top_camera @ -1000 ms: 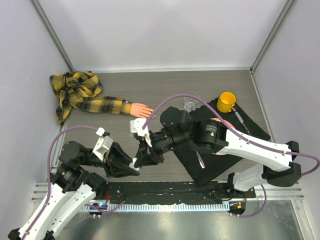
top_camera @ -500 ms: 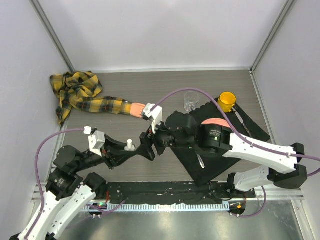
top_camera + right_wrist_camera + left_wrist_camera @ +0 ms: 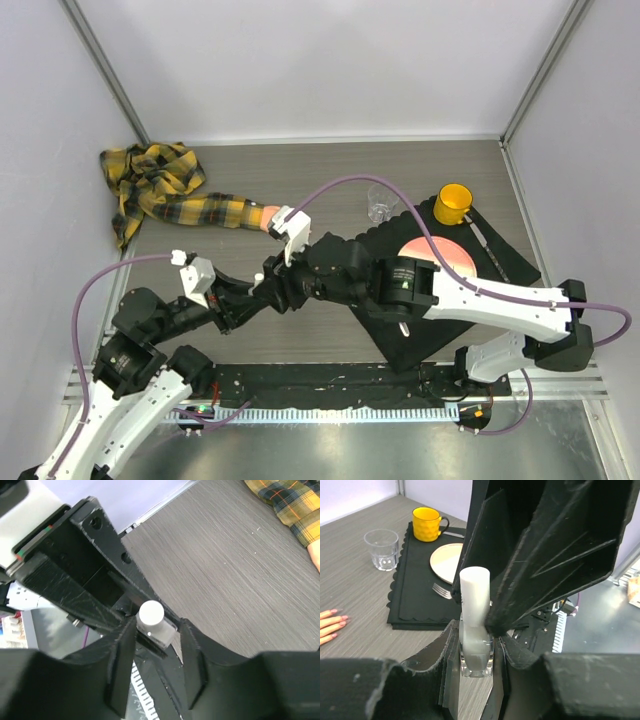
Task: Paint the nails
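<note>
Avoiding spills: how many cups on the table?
2: a clear glass on bare table left of the black placemat; a yellow mug on that placemat. Others may be hidden.

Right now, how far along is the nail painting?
Done: the left gripper is shut on the small clear bottle, holding it upright. In hand: the right gripper straddles its white cap, which is on the bottle, and is not visibly clamped. Left: uncapping, then brushing the nails of the mannequin hand, which lies apart on the table. Whether they carry polish is too small to tell.
</note>
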Available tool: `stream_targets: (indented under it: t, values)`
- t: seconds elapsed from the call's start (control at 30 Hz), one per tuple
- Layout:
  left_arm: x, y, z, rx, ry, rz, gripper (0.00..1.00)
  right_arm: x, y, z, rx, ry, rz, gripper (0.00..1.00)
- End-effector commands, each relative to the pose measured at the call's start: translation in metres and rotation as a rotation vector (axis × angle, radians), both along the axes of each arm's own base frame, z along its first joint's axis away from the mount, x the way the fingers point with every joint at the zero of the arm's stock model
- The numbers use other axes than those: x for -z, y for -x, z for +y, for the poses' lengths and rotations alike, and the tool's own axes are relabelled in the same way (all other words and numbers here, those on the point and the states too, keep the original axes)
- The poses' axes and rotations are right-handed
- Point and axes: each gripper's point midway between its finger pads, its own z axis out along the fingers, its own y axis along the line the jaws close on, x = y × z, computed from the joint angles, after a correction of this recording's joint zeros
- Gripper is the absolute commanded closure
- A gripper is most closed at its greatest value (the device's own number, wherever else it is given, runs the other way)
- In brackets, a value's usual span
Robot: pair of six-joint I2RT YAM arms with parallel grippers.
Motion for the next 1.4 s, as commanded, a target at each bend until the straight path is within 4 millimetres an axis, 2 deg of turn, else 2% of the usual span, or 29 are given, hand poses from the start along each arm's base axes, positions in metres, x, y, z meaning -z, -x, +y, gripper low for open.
stream_targets:
  t: [0.0, 0.1, 0.13, 0.17, 0.2, 0.27, 0.3, 0.33, 0.37, 0.4, 0.43, 0.5, 0.6, 0.67, 0.7, 0.73, 0.8, 0.87, 1.03, 1.17, 1.3, 1.33, 1.37]
  values:
    - [-0.02, 0.002, 0.001, 0.005, 0.024, -0.054, 1.0, -0.027, -0.009, 0.013, 0.047, -0.092, -0.027, 0.58]
    - [-0.02, 0.005, -0.002, 0.033, 0.027, -0.045, 1.0, -0.021, -0.011, 0.015, 0.049, -0.074, -0.038, 0.63]
    - [-0.019, 0.01, -0.004, 0.065, 0.029, -0.041, 1.0, -0.018, -0.011, 0.015, 0.042, -0.067, -0.039, 0.79]
    - [-0.021, 0.013, -0.005, 0.084, 0.034, -0.048, 1.0, -0.017, -0.009, 0.016, 0.016, -0.057, -0.059, 0.89]
    - [-0.022, 0.016, -0.007, 0.105, 0.036, -0.047, 1.0, -0.017, 0.005, 0.018, -0.074, -0.061, -0.053, 0.98]
    - [-0.026, 0.035, -0.012, 0.213, 0.057, -0.051, 1.0, -0.018, 0.019, 0.018, -0.239, -0.065, -0.093, 1.0]
    - [-0.027, 0.046, -0.014, 0.275, 0.07, -0.046, 1.0, -0.014, 0.063, 0.013, -0.506, -0.089, -0.056, 0.99]
    - [-0.035, 0.055, -0.016, 0.34, 0.098, -0.082, 1.0, -0.015, 0.076, 0.008, -0.636, -0.12, -0.072, 1.0]
    - [-0.034, 0.084, -0.016, 0.5, 0.103, -0.036, 1.0, -0.011, 0.101, -0.002, -0.805, -0.14, -0.054, 1.0]
    - [-0.031, 0.094, -0.016, 0.574, 0.103, -0.007, 1.0, -0.003, 0.117, -0.01, -0.921, -0.146, -0.038, 1.0]
    - [-0.043, 0.102, -0.015, 0.623, 0.13, -0.071, 1.0, 0.0, 0.136, -0.018, -1.053, -0.163, 0.014, 1.0]
    - [-0.041, 0.109, -0.014, 0.668, 0.129, -0.037, 1.0, 0.004, 0.138, -0.018, -1.095, -0.154, 0.061, 1.0]
    - [-0.041, 0.107, -0.013, 0.645, 0.129, -0.058, 1.0, 0.017, 0.127, -0.01, -1.048, -0.121, 0.06, 1.0]
    - [-0.038, 0.102, -0.014, 0.614, 0.123, -0.041, 1.0, 0.018, 0.11, -0.003, -0.961, -0.11, 0.046, 1.0]
    - [-0.041, 0.097, -0.015, 0.582, 0.128, -0.059, 1.0, 0.015, 0.103, 0.001, -0.913, -0.107, 0.037, 0.89]
    - [-0.037, 0.094, -0.015, 0.567, 0.12, -0.045, 1.0, 0.014, 0.098, 0.004, -0.87, -0.099, 0.041, 0.82]
    - [-0.038, 0.082, -0.016, 0.495, 0.116, -0.068, 1.0, 0.01, 0.08, 0.009, -0.752, -0.086, 0.011, 0.77]
    - [-0.033, 0.072, -0.016, 0.427, 0.1, -0.051, 1.0, 0.006, 0.065, 0.009, -0.647, -0.072, 0.004, 0.55]
    - [-0.029, 0.04, -0.009, 0.213, 0.076, -0.081, 1.0, -0.004, 0.044, 0.001, -0.482, -0.067, -0.004, 0.28]
    - [-0.031, 0.035, -0.005, 0.166, 0.077, -0.097, 1.0, -0.018, 0.029, -0.006, -0.363, -0.081, -0.009, 0.22]
    - [-0.031, 0.033, -0.003, 0.145, 0.076, -0.105, 1.0, -0.031, 0.011, -0.016, -0.221, -0.063, 0.016, 0.22]
    - [-0.031, 0.033, -0.003, 0.145, 0.077, -0.105, 1.0, -0.021, 0.003, -0.02, -0.168, -0.013, 0.031, 0.23]
    - [-0.03, 0.032, -0.003, 0.143, 0.074, -0.101, 1.0, -0.02, -0.001, -0.022, -0.14, 0.004, 0.037, 0.25]
